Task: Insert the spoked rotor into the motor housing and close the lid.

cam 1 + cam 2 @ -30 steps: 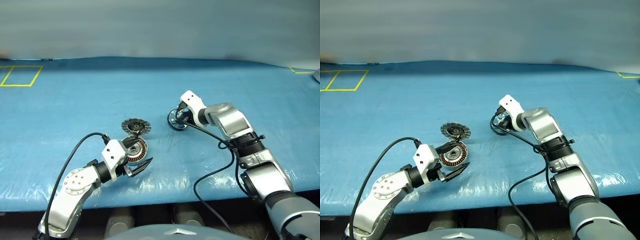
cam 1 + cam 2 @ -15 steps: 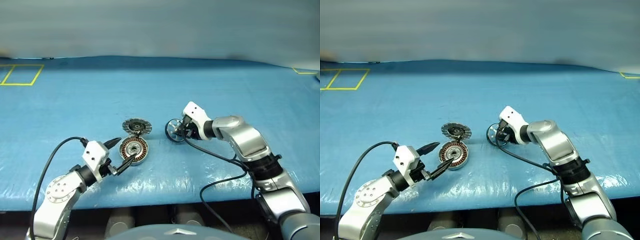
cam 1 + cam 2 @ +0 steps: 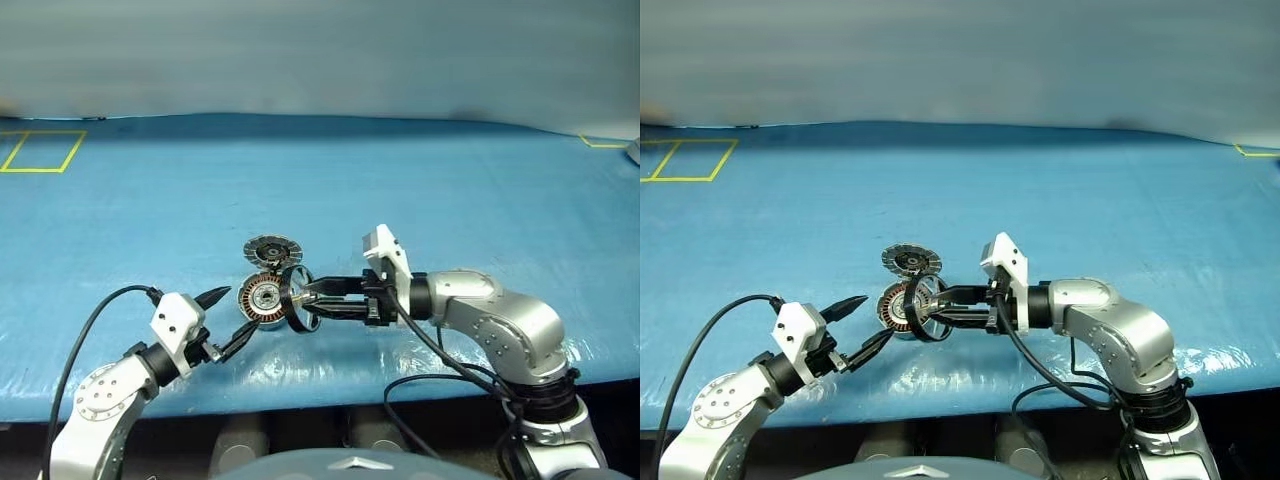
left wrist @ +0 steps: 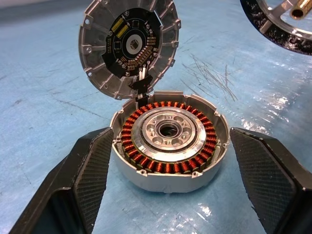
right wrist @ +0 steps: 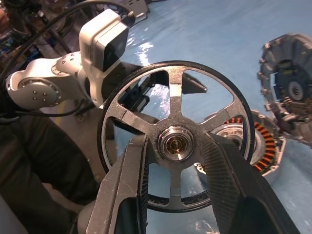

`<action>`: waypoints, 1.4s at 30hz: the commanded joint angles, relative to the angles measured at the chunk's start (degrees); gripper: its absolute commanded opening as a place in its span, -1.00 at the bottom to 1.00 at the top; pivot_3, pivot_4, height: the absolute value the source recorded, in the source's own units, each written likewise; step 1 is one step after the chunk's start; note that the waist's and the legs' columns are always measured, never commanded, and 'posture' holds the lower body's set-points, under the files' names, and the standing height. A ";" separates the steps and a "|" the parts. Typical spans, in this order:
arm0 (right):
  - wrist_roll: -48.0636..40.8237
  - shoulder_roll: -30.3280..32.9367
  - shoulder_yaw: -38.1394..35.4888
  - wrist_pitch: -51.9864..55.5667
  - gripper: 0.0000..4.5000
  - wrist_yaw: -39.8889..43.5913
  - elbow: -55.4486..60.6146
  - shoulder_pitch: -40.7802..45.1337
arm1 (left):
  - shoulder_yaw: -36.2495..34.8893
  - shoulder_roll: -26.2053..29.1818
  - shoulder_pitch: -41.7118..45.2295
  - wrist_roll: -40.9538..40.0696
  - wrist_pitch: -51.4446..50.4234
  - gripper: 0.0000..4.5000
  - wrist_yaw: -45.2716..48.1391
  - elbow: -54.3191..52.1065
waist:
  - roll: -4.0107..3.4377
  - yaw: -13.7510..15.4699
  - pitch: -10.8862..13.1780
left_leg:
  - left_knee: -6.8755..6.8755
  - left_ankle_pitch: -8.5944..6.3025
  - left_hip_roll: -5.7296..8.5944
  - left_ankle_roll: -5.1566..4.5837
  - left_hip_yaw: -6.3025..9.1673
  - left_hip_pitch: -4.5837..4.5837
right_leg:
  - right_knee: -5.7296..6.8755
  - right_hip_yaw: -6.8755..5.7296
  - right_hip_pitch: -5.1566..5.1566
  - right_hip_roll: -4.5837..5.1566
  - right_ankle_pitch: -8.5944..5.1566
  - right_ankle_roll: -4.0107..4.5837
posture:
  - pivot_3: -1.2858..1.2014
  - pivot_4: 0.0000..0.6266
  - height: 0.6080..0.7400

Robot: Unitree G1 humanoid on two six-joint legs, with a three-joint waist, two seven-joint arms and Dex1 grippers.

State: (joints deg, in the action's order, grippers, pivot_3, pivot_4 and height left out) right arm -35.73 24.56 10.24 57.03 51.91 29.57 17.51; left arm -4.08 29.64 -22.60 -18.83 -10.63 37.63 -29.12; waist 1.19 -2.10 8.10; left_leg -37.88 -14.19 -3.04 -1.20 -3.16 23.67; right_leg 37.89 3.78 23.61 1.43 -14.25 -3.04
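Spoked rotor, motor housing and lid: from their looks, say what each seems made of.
Spoked rotor: bright bare metal spokes, black rim, perhaps rubber.
Motor housing: matte grey cast-looking metal shell, glossy copper-coloured windings.
Lid: dull grey finned metal around a dark circuit board.

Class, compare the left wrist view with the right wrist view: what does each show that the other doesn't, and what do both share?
Left wrist only: the housing's silver hub inside a full ring of copper windings.

Right wrist only: the right gripper shut on the spoked rotor's hub, and the left arm's camera.

Both: the motor housing, its raised lid, and the blue table cover.
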 commanded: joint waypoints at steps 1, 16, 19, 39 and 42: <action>3.93 -0.59 4.53 -4.56 -0.42 -1.46 -3.48 3.06 | -1.78 0.80 0.18 -0.60 0.33 0.82 0.34 -0.73 | 0.00 -0.07 0.00 | 0.00 0.00 0.00 0.00 -0.01 0.01 | 0.00 0.00 0.00 0.01 0.00 0.00 | 0.03 -0.52 1.00; 10.68 -5.61 10.79 -14.44 -0.42 -2.68 -15.75 7.39 | -2.92 1.70 -1.77 -0.44 -0.58 0.82 0.20 -0.61 | 0.00 0.06 0.01 | 0.05 0.00 0.03 0.00 0.00 0.03 | 0.00 -0.04 0.03 -0.01 -0.02 0.04 | 0.03 -0.52 1.00; 12.67 -6.29 12.72 -16.00 -0.42 -2.76 -17.49 8.13 | -3.10 2.05 -1.29 -0.35 -1.07 0.82 0.32 -0.36 | 0.00 0.00 0.01 | 0.04 0.00 0.04 0.00 -0.01 0.02 | 0.02 -0.03 0.03 -0.02 -0.02 0.04 | 0.03 -0.52 1.00; 16.24 -6.32 13.79 -19.07 -0.42 -1.39 -21.11 10.15 | -1.26 1.74 -0.38 0.12 -2.31 0.82 0.84 -0.97 | 0.00 0.03 0.01 | 0.04 0.00 0.04 0.01 -0.02 0.01 | 0.03 -0.03 0.02 -0.02 -0.01 0.04 | 0.03 -0.52 1.00; 17.55 -6.32 14.31 -20.07 -0.42 -1.43 -21.44 10.43 | -1.19 1.70 -0.29 0.22 -2.17 0.82 0.75 -0.95 | 0.00 0.03 0.01 | 0.04 0.00 0.04 0.00 -0.02 0.01 | 0.03 -0.03 0.02 -0.02 -0.01 0.04 | 0.03 -0.52 1.00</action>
State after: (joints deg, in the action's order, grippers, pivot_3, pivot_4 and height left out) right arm -18.60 18.25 24.35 38.35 50.08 7.39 26.85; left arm -5.27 31.62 -23.09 -18.63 -13.24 38.68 -28.94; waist 1.18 -2.07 8.11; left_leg -37.84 -14.19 -2.99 -1.20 -3.18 23.68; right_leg 37.92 3.76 23.64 1.41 -14.27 -3.01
